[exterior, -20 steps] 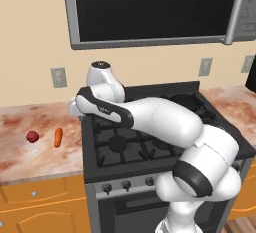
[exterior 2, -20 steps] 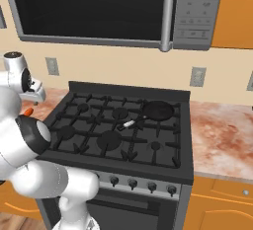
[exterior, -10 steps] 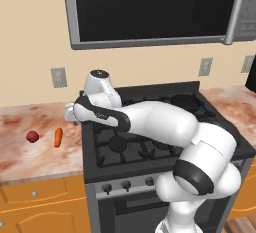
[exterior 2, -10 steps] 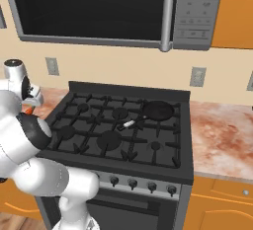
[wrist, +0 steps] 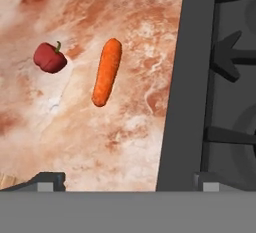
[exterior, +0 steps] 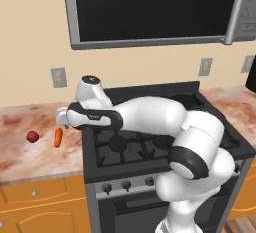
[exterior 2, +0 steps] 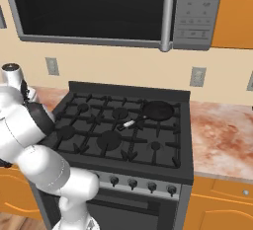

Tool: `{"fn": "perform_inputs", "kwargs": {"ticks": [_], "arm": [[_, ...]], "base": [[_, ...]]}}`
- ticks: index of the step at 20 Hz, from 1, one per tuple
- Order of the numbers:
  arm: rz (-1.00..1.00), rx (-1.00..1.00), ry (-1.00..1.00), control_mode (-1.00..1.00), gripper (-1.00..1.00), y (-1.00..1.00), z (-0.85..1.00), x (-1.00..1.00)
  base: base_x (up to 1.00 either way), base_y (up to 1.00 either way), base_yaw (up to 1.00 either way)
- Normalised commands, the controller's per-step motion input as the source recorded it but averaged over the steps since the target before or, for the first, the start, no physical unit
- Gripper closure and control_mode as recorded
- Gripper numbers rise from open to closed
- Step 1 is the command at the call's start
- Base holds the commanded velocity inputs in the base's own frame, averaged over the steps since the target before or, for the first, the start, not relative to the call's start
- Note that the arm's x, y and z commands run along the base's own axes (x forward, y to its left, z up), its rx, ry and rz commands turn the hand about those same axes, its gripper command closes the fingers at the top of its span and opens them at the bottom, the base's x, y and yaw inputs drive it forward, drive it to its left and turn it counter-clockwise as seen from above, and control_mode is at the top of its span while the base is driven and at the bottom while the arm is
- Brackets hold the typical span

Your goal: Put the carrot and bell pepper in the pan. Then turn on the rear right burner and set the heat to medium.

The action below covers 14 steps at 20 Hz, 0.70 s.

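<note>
On the marble counter (exterior: pixel 30 162) left of the stove (exterior: pixel 150 147), the pepper (exterior: pixel 32 136) sits farthest left with the carrot (exterior: pixel 58 137) just beside it to the right, apart from it and not touching. Neither has been lifted yet. The gripper (exterior: pixel 63 119) hangs above the counter near the stove's left edge, a little right of and behind the carrot in the left base view.

Looking down from the hand, the pepper (wrist: pixel 50 57) is upper left and the carrot (wrist: pixel 107 78) lies nearer the middle, still left of centre and well up from the two fingertips (wrist: pixel 50 179), which stand spread as wide as they go with nothing between them. So the carrot is the nearer of the two, off to the left and ahead of the jaws. Its long axis runs nearly up and down in that view, tilted slightly, roughly in line with the stove's edge (wrist: pixel 182 87). That appears to lie across the line between the tips, which would suit a pinch across the carrot's narrow width once the hand shifts over it and descends.

Far to the right, the pan (exterior 2: pixel 157 110) rests over the rear right burner, handle pointing toward the stove's middle, well apart from both vegetables.
</note>
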Motion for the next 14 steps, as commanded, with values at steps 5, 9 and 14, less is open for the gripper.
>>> {"fn": "perform_inputs", "kwargs": {"ticks": [5, 9, 14], "arm": [[0.0, 0.0, 0.11, -1.0, -1.0, 0.3, -0.03, 0.37], [0.0, 0.0, 0.06, -1.0, -1.0, 0.06, -0.08, 0.41], [0.0, 0.0, 0.01, -1.0, -1.0, 0.0, -0.15, 0.31]], "base": [[0.0, 0.0, 0.0], [0.0, 0.0, 0.0], [0.0, 0.0, 0.0]]}}
